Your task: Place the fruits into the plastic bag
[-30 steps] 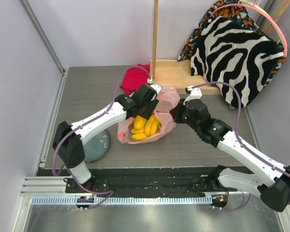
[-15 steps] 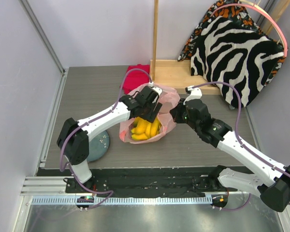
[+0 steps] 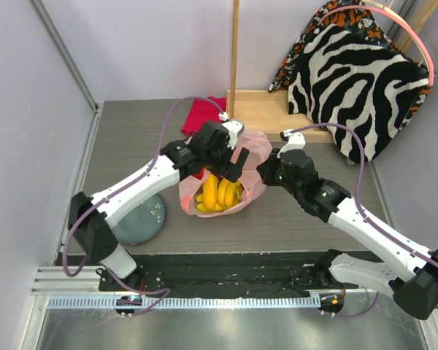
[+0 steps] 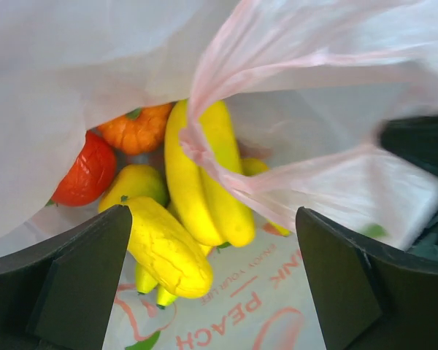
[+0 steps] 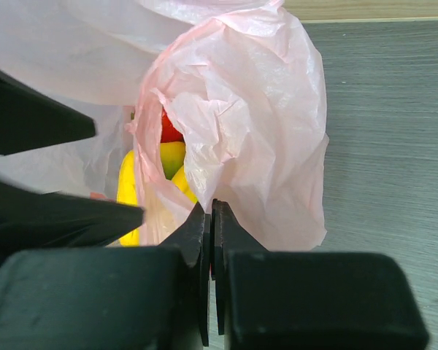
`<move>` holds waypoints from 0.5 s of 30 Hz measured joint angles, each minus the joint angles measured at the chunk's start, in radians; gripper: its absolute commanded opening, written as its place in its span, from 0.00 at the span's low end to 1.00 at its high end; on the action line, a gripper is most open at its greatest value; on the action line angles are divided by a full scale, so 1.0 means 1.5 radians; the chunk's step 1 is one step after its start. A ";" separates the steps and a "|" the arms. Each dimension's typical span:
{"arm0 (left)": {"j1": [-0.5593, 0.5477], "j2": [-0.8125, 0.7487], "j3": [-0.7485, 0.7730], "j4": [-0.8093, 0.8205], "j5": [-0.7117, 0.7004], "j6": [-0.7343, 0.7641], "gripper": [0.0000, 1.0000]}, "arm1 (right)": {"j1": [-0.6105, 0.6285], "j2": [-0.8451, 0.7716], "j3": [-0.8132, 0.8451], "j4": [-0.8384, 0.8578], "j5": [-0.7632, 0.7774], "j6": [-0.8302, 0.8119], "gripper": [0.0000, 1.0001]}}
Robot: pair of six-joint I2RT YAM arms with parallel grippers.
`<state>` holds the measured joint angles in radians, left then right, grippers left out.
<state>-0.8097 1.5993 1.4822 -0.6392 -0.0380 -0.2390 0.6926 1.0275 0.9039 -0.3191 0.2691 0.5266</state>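
Note:
The pink plastic bag [image 3: 254, 149] lies mid-table with its mouth open. Inside it lie the yellow bananas [image 3: 219, 194], which also show in the left wrist view [image 4: 201, 179] with the orange fruit [image 4: 135, 130], the red fruit [image 4: 84, 169] and the green fruit [image 4: 135, 184]. My left gripper [image 3: 230, 166] is open and empty just above the bag's mouth; its fingers [image 4: 73, 281] straddle the bananas. My right gripper [image 3: 264, 173] is shut on the bag's right edge [image 5: 226, 182] and holds it up.
A grey-blue plate [image 3: 140, 219] sits at the front left under the left arm. A folded magenta-red cloth [image 3: 201, 115] lies behind the bag. A wooden board [image 3: 266, 109] and a zebra-print cushion [image 3: 350, 76] are at the back right.
My left gripper has moved a little right and up over the bag's mouth, and its arm has swung. The bag's mouth has shifted slightly. The right arm has not moved.

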 measured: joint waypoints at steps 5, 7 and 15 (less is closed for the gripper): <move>0.000 -0.062 0.019 0.007 0.048 0.000 1.00 | 0.000 0.000 0.000 0.000 0.006 0.002 0.01; 0.000 -0.093 0.022 0.009 0.062 0.000 1.00 | 0.000 0.000 0.000 -0.001 0.007 0.002 0.01; 0.000 -0.263 -0.006 0.019 0.013 -0.008 0.96 | 0.000 0.000 0.000 -0.002 0.009 0.004 0.01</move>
<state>-0.8097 1.2053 1.4727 -0.6113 -0.0181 -0.2504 0.6926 1.0275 0.9039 -0.3218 0.2832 0.5320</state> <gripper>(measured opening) 0.973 0.029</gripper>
